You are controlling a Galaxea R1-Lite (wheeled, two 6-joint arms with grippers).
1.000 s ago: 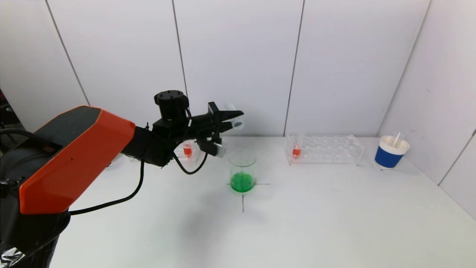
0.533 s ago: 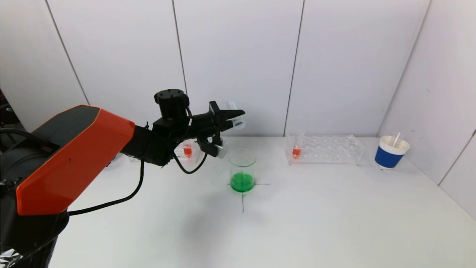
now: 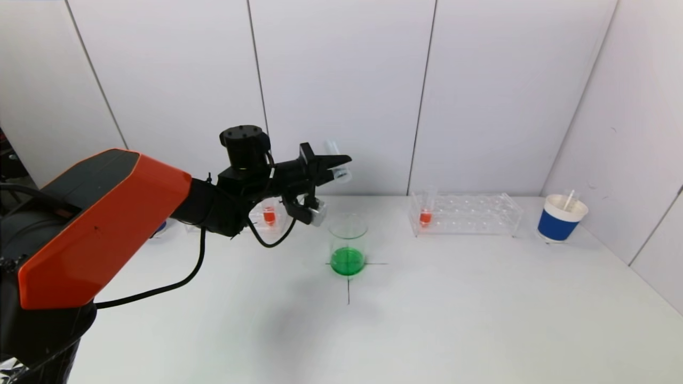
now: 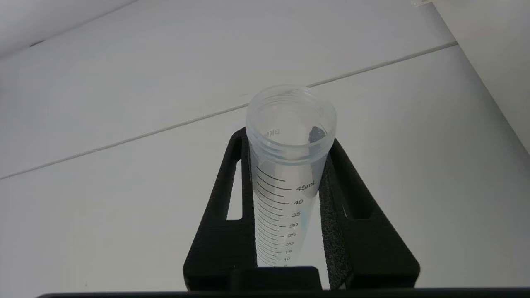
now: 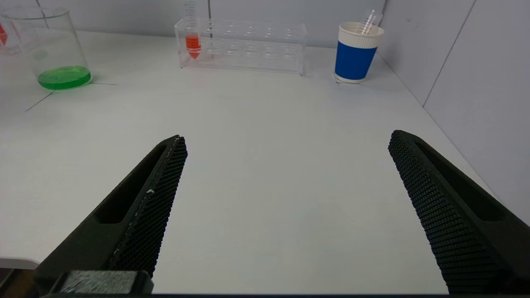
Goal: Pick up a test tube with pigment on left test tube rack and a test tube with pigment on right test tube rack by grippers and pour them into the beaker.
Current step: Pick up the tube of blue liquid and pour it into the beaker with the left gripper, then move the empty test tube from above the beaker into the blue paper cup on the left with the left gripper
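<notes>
Beaker [image 3: 347,246] with green liquid stands mid-table on a black cross; our left gripper [image 3: 335,165] hangs above it, just left, jaws clamped on a clear, emptied tube [image 4: 285,174]. Our right gripper [image 5: 285,215] waits well above the table at the near right, jaws wide. Right rack [image 3: 469,214] holds an orange tube [image 3: 425,216]; a blue cup [image 3: 560,218] stands beyond.

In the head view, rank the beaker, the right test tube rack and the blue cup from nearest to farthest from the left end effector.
Measured from the left end effector, which holds an empty test tube:
1. Beaker, just below it at table centre.
2. Right test tube rack, farther to the right.
3. Blue cup, far right by the wall.
</notes>
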